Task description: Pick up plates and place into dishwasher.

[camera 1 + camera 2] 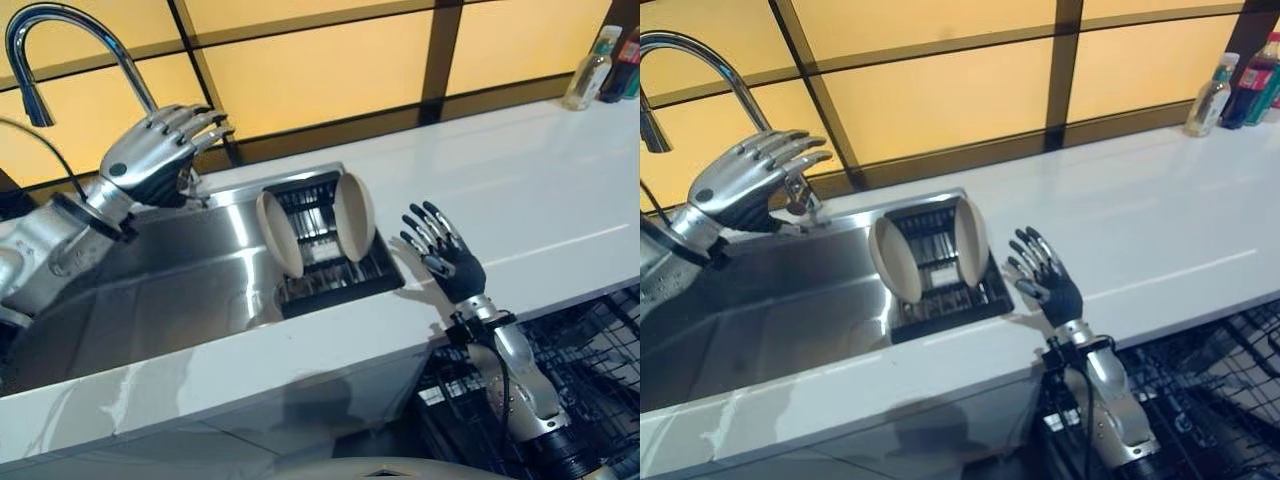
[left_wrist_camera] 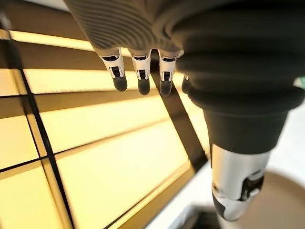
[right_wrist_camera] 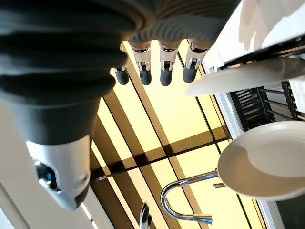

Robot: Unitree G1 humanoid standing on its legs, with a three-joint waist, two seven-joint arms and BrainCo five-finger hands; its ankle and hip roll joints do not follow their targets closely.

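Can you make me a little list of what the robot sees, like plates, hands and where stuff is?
plates: two beige plates, left plate and right plate, standing on edge
rack: black dish rack inside the sink
left hand: left hand open, raised by the faucet, holding nothing
right hand: right hand open, above the white counter, beside the rack
bottles: bottles at the counter's far corner
dishwasher: dark wire basket below the counter edge
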